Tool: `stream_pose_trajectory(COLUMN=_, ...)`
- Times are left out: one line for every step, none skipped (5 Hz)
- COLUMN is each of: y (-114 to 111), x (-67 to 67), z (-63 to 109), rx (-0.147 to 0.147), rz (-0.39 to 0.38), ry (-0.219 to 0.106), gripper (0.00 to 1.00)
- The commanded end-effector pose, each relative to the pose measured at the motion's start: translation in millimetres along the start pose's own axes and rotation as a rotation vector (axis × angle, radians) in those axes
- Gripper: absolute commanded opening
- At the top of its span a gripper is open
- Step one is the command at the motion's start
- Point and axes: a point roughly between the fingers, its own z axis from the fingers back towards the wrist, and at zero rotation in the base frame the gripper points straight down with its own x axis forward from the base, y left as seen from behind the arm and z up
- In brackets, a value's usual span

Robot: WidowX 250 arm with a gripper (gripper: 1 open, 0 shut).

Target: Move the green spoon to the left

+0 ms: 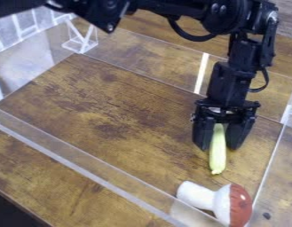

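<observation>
The green spoon (218,152) lies on the wooden table at the right, its yellow-green handle running roughly top to bottom; its upper end, bowl included, is hidden behind the gripper. My black gripper (222,138) points almost straight down over the spoon's upper part. It is open, and its two fingers (201,135) straddle the handle, one on each side. I cannot tell whether the fingers touch the spoon.
A toy mushroom (218,199) with a white stem and red cap lies near the front right corner. Clear acrylic walls (89,177) fence the wooden table (100,106) at the front and right. A clear plastic stand (79,35) sits at the back left.
</observation>
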Motion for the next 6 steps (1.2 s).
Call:
stream_pose_trajectory(y=7.1, x=9.3, z=4.4, rx=-0.008, rz=0.055, ry=0.008, gripper=1.00)
stream_pose_trajectory(y=15.0, x=14.5, z=4.7, rx=0.001, rz=0.083, ry=0.025, gripper=1.00)
stream_pose_trajectory(y=15.6, x=9.6, z=4.8, rx=-0.004, rz=0.056, ry=0.046, gripper=0.00)
stream_pose_trajectory(y=16.8, x=4.7, z=4.7, rx=-0.013, rz=0.032, ry=0.073, gripper=0.00)
stream_pose_trajectory(y=16.9, x=-1.6, z=4.7, rx=-0.008, rz=-0.041, ry=0.114, gripper=0.00)
stream_pose_trajectory(y=20.1, x=-6.1, z=12.4, rx=-0.011, rz=-0.054, ry=0.153, gripper=0.00)
